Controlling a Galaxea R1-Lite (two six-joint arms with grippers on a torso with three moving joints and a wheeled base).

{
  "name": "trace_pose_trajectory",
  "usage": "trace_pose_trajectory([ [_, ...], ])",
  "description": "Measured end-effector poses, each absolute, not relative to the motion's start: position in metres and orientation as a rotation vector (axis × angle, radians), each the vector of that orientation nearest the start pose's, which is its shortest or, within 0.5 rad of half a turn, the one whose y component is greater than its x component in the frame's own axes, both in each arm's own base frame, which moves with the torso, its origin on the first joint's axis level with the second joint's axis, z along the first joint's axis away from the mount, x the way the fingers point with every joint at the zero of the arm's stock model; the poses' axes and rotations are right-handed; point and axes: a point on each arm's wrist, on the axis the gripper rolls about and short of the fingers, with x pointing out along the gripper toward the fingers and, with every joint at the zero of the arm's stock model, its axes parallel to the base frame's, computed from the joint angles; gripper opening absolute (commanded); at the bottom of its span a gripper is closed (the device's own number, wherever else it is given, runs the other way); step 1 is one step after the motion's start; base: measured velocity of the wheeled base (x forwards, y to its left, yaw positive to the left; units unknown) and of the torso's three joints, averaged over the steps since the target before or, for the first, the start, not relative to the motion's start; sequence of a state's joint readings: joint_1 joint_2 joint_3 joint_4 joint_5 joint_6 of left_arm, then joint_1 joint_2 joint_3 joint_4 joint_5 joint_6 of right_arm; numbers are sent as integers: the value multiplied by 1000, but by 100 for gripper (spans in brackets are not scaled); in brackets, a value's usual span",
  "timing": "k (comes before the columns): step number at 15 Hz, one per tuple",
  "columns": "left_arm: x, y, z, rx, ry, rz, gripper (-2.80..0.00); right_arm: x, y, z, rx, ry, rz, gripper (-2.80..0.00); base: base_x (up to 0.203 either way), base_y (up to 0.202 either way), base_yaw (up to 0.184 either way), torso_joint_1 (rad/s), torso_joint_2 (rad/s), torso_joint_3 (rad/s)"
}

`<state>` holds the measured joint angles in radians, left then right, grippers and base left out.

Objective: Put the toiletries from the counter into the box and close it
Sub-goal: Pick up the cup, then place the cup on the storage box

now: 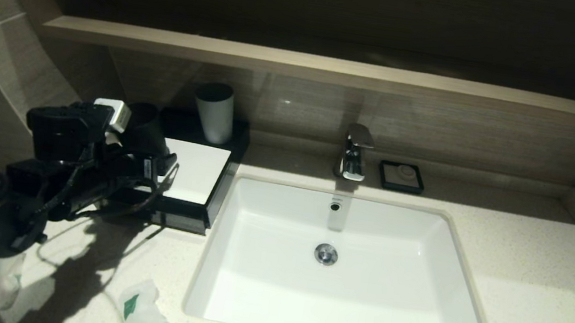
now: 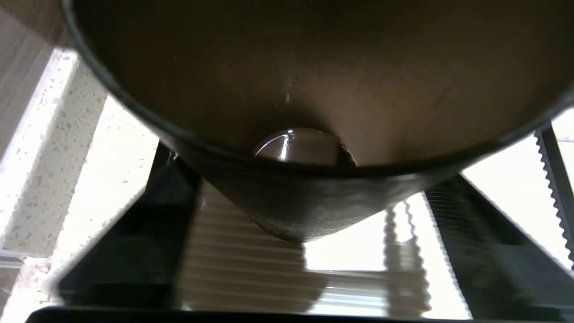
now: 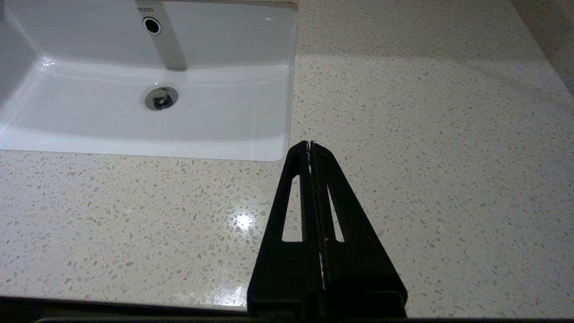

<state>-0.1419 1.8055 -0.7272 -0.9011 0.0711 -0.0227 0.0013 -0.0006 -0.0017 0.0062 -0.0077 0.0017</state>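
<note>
Black tray at 9 o'clock of the sink; left gripper grips a dark cup there. Two sachets remain on the counter; box unclear.

Left wrist: dark cup between spread fingers.

Right wrist: right gripper closed, empty, parked above counter.

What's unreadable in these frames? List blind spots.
- Left gripper: head view, its fingertips merge into the dark cup; whether it grips is unclear.
- Black box with white lid: arm covers its left part.
- Left wrist view: cup fills about its upper half.
- Green-printed sachets: print too small.
</note>
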Motion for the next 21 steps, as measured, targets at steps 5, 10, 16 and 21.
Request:
trace_pose_trajectory([
  [5,317,-43,156,-4,175,-68,-280,-23,0,75,2,3,-6,-280,0,0,0,0,0,0],
  [10,317,-43,162,-6,155,-68,-280,-23,0,75,1,3,-6,-280,0,0,0,0,0,0],
  [16,329,-45,171,-9,128,-68,-280,-23,0,75,1,4,-6,-280,0,0,0,0,0,0],
  [21,343,-47,175,-9,125,-68,-280,-23,0,75,2,3,-6,-280,0,0,0,0,0,0],
])
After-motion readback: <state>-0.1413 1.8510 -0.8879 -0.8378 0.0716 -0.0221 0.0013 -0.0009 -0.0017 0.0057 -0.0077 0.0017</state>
